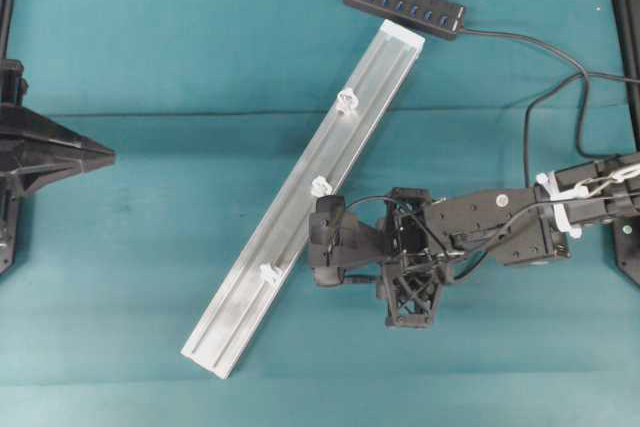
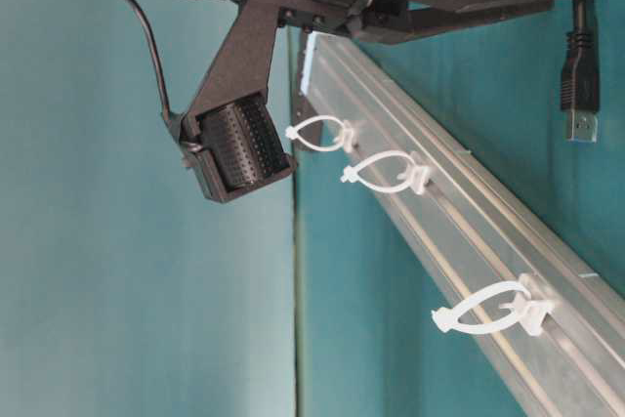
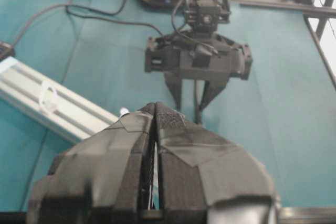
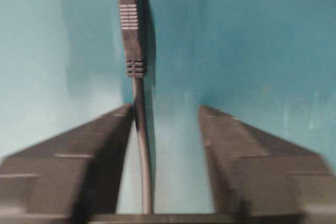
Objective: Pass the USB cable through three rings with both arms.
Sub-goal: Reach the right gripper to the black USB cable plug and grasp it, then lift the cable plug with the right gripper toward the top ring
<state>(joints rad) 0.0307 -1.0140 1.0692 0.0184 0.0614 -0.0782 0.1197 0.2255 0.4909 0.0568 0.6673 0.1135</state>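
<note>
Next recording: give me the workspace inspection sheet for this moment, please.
Surface: teal cloth covers the table.
Job's things: long silver aluminium rail lies diagonally; three translucent-white plastic ring clips along it, all unthreaded.
Clutter: nothing seen.
Grippers: left hand shut, empty; right hand open, thin black USB cable between its fingers.
Cables: the cable leads from a black multi-port USB hub at the rail's end.
Surroundings: nothing seen.

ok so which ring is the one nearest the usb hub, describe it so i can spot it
Find the long silver rail lying diagonally on the teal cloth, its upper end by the black hub. Three white rings sit along it; yours is the uppermost, well clear of the right claw, unlike the other two.
</note>
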